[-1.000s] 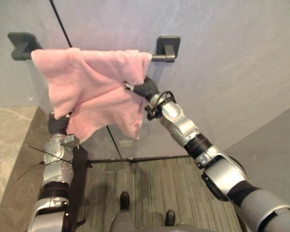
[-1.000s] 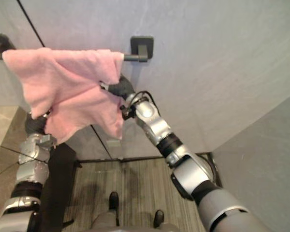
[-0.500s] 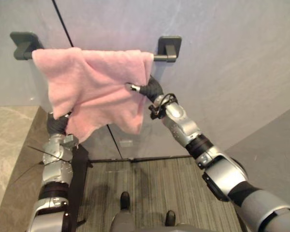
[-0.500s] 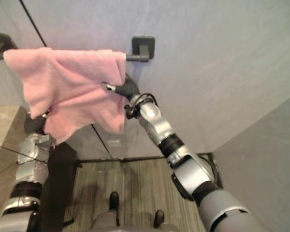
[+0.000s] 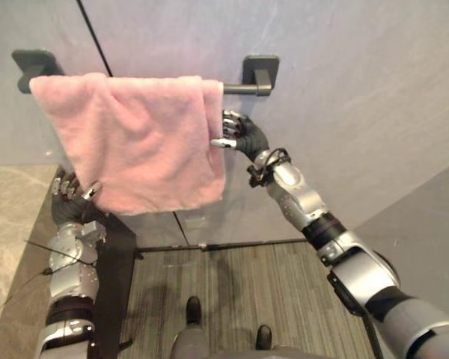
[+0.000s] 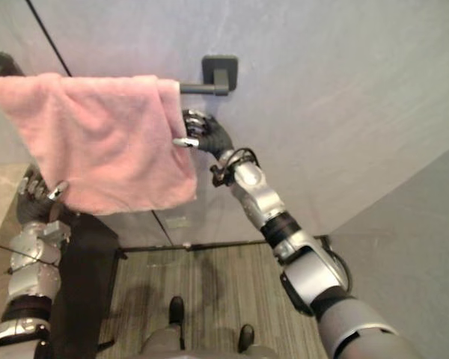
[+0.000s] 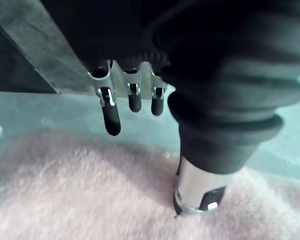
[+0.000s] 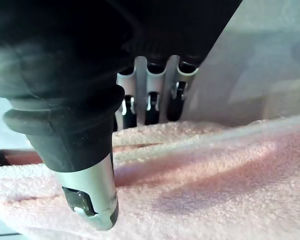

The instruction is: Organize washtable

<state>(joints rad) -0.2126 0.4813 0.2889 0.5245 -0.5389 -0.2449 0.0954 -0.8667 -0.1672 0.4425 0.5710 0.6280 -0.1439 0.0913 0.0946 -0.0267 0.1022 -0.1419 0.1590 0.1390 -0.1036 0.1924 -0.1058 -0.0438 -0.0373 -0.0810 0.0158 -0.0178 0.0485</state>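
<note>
A pink towel hangs spread over a dark towel bar fixed to the grey wall. My right hand is at the towel's right edge just under the bar, open, its fingers straight above the cloth and holding none of it. My left hand sits below the towel's lower left corner, open, its fingers extended past the pink cloth. Neither hand grips anything.
The bar ends in two dark brackets, one at the left and one at the right. A black upright panel stands beside my left arm. A beige stone surface lies at the left, and striped carpet lies below.
Both hands have let go of the towel and opened. The towel now hangs flatter and wider on the bar. The left hand shifted slightly left; the right hand stayed at the towel's right edge.
</note>
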